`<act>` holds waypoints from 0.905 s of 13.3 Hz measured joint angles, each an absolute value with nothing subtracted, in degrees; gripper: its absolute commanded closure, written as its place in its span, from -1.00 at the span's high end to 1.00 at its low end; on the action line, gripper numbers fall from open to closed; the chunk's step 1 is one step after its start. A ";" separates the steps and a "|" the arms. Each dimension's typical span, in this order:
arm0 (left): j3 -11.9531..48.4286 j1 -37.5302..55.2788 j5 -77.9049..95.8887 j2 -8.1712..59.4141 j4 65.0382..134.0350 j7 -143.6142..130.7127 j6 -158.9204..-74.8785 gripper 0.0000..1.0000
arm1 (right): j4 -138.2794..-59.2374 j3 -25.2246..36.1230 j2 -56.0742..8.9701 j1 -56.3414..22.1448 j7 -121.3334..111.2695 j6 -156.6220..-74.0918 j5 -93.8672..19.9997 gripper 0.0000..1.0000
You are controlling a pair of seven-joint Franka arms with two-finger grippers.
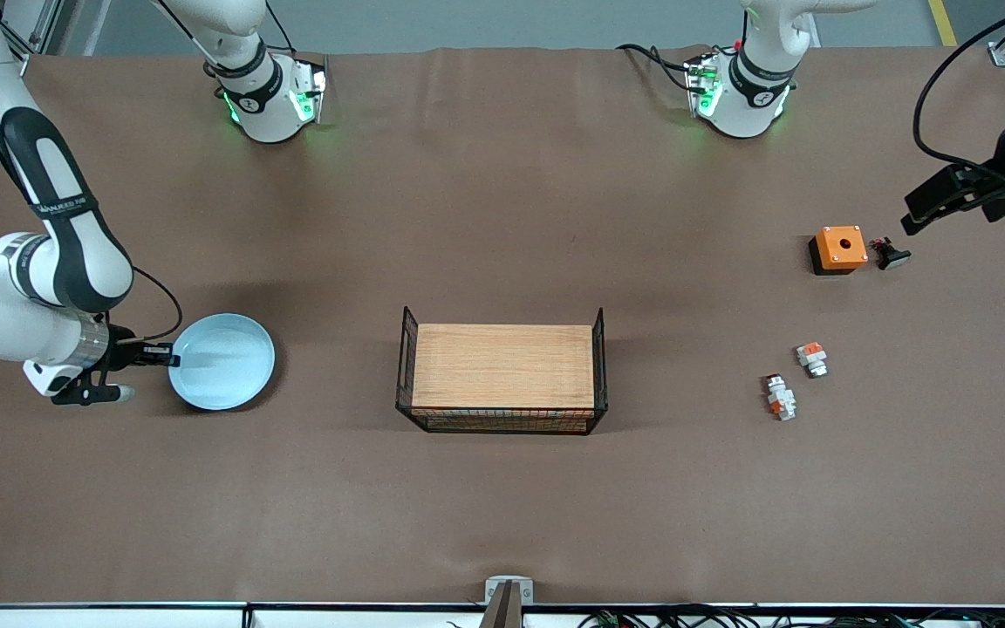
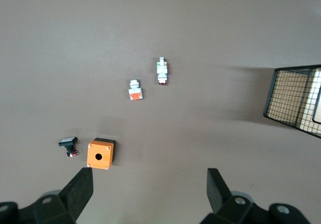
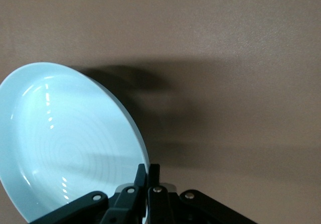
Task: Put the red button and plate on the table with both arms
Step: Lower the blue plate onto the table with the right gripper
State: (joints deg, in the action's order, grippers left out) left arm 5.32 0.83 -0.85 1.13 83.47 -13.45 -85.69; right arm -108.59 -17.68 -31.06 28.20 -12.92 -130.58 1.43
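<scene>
The pale light-blue plate [image 1: 223, 362] [image 3: 65, 143] is at the right arm's end of the table [image 1: 502, 506]. My right gripper [image 1: 167, 355] [image 3: 149, 174] is shut on its rim, and the plate casts a shadow on the brown sheet. Toward the left arm's end, the red button [image 1: 780, 397] [image 2: 162, 72] lies on the table, a small elongated white-grey part with an orange-red patch. My left gripper [image 1: 911, 221] [image 2: 149, 176] hangs open and empty over the table beside the orange box, well away from the button.
A black wire rack with a wood top [image 1: 502, 375] [image 2: 296, 98] stands mid-table. An orange box with a hole [image 1: 839, 248] [image 2: 100, 153] and a black push-button [image 1: 891, 254] [image 2: 68, 144] sit below the left gripper. A squarer orange-topped white part [image 1: 812, 358] [image 2: 135, 90] lies beside the red button.
</scene>
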 measured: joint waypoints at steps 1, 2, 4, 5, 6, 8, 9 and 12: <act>5.71 0.78 -0.85 1.12 83.57 -13.45 -85.69 1.00 | -108.59 -17.58 -31.44 28.22 -13.00 -130.88 1.43 -0.97; 6.02 0.61 -0.85 1.11 83.77 -13.45 -85.69 1.00 | -108.59 -17.51 -31.81 28.28 -13.02 -131.28 1.43 -0.97; 8.69 -1.80 -0.85 1.09 84.36 -13.44 -85.69 1.00 | -108.62 -17.42 -32.74 28.68 -13.15 -132.48 1.43 -0.94; 11.13 -4.00 -0.85 1.05 84.56 -13.44 -85.69 1.00 | -108.62 -17.42 -33.22 28.94 -13.51 -133.06 1.43 -0.90; 12.58 -5.29 -0.85 0.92 84.85 -13.44 -85.68 1.00 | -108.63 -17.42 -33.74 29.14 -13.82 -133.74 1.43 -0.86; 13.26 -5.93 -0.85 0.73 85.36 -13.43 -85.70 1.00 | -108.63 -17.41 -34.80 29.45 -14.04 -135.48 1.43 -0.72; 13.26 -5.95 -0.85 0.73 85.45 -13.43 -85.77 1.00 | -108.63 -17.40 -35.27 29.55 -14.10 -135.98 1.43 -0.25; 13.27 -6.04 -0.85 0.57 85.48 -12.46 -85.86 1.00 | -108.33 -17.49 -35.48 29.57 -14.12 -136.75 1.43 1.00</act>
